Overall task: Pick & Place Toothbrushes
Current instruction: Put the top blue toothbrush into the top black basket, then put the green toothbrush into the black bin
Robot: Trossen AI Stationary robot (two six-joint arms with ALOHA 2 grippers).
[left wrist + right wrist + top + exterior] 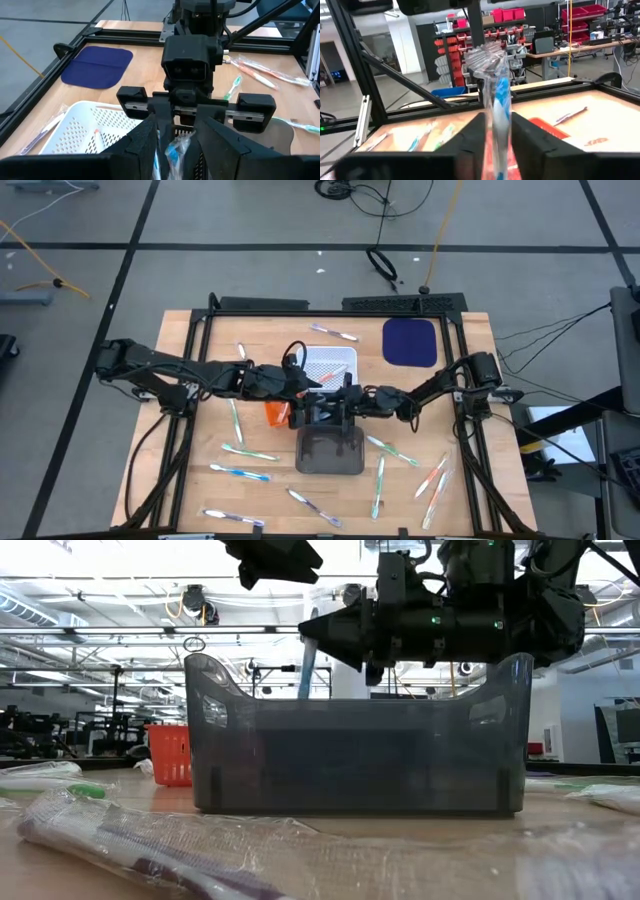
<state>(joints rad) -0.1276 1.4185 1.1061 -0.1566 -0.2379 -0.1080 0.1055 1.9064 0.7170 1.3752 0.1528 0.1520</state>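
Overhead looks straight down; low sits at tabletop level; 2 wrist cameras face each other closely.

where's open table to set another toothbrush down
Bare wood lies behind the dark bin's left, between the white basket and the table's left rail, and left of the blue mat. The front is crowded with wrapped toothbrushes; both arms fill the middle.
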